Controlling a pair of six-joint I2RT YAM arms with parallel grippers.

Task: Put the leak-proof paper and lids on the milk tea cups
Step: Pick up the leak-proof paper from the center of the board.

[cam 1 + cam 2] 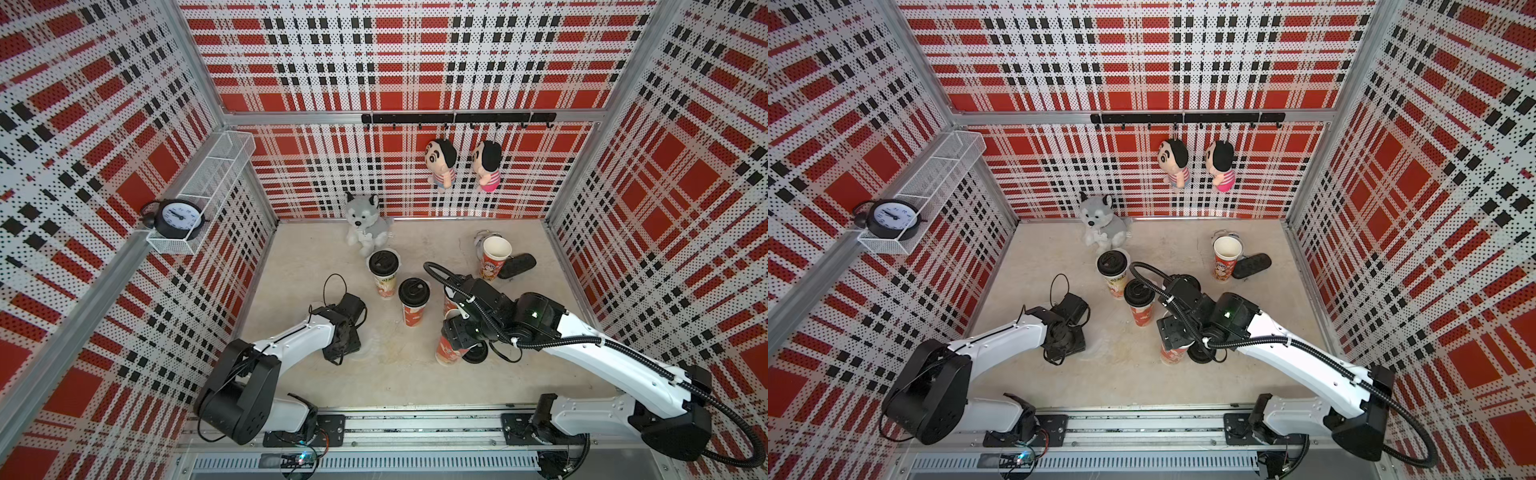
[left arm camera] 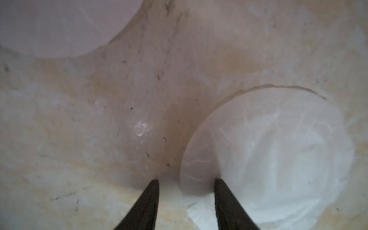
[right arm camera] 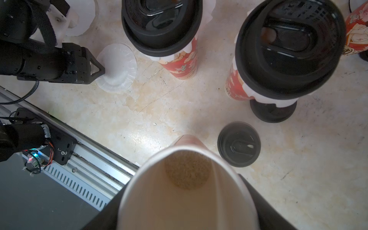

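Observation:
My left gripper (image 2: 186,180) points straight down at the table, open. One fingertip (image 2: 217,182) rests on a round, crinkly sheet of leak-proof paper (image 2: 268,159), and that sheet's edge lies between the jaws. The same sheet (image 3: 117,67) shows in the right wrist view. A second sheet (image 2: 59,25) lies further off. My right gripper (image 3: 185,199) is shut on an open red milk tea cup (image 3: 187,189) (image 1: 451,351) standing on the table. Two lidded cups (image 1: 383,266) (image 1: 413,293) stand in the middle, with white paper edges showing under their lids. Another open cup (image 1: 494,253) stands at the back right.
A loose black lid (image 3: 239,144) lies beside the held cup. More black lids (image 1: 517,266) lie by the back right cup. A third lidded cup (image 3: 288,45) is mostly hidden under my right arm in both top views. A husky plush (image 1: 365,224) sits at the back wall.

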